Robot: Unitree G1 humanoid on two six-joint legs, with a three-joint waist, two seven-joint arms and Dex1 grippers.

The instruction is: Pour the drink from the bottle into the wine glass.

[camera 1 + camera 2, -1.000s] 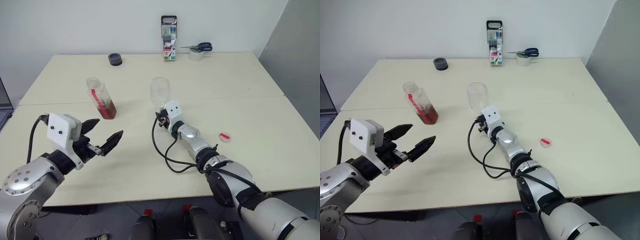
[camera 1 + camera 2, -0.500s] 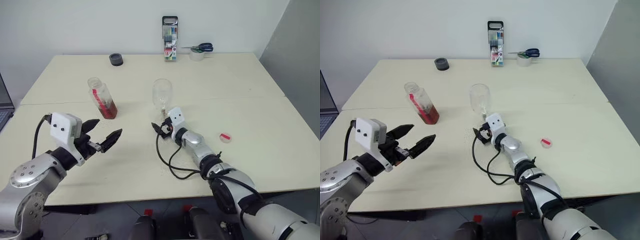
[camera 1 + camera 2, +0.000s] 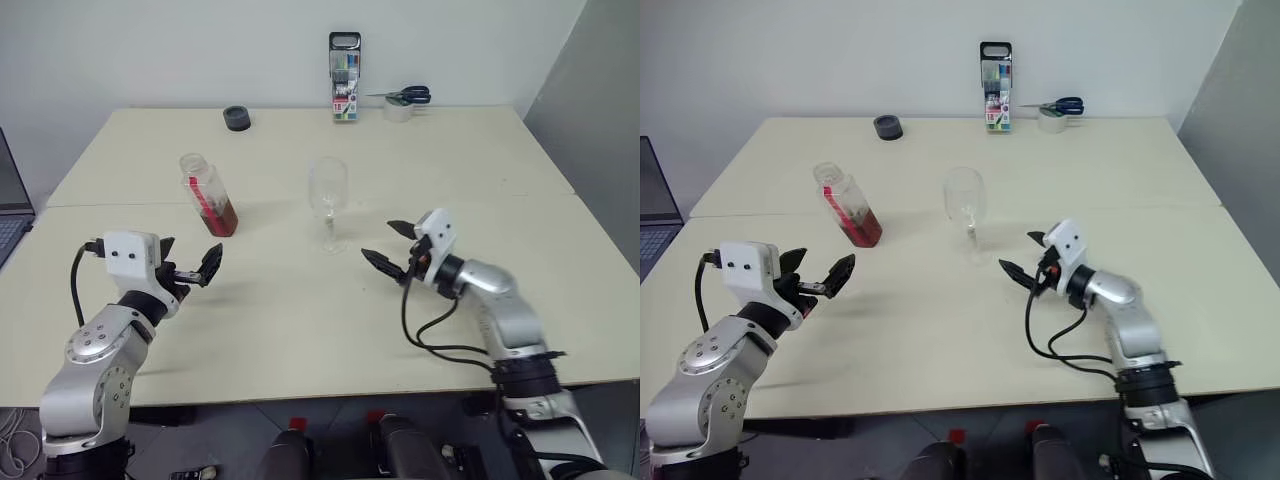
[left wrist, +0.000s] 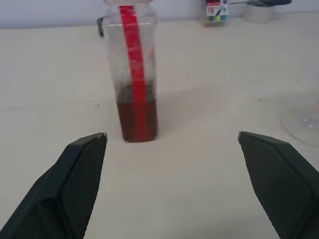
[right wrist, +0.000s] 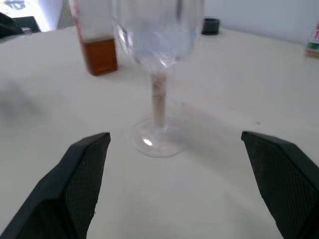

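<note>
The bottle (image 3: 208, 193) stands uncapped on the table's left half, its red label strip facing my left gripper, with the reddish-brown drink (image 4: 138, 119) filling only its bottom. My left gripper (image 3: 190, 258) hovers open just short of the bottle (image 4: 132, 74), aimed at it. The clear wine glass (image 3: 327, 190) stands upright and empty at the table's middle. To its right my right gripper (image 3: 380, 242) is open and apart from the glass, with the stem (image 5: 158, 104) and foot ahead of its fingers (image 5: 75, 184).
A marker pack (image 3: 344, 77), a tape roll with scissors on it (image 3: 405, 102) and a small black round thing (image 3: 236, 118) line the table's far edge. A laptop (image 3: 8, 200) shows at the left border. A seam crosses the table (image 3: 480, 190).
My right gripper has opened, let go of the glass stem and drawn back to the right; the glass stands alone. My left gripper has sunk and moved toward the bottle.
</note>
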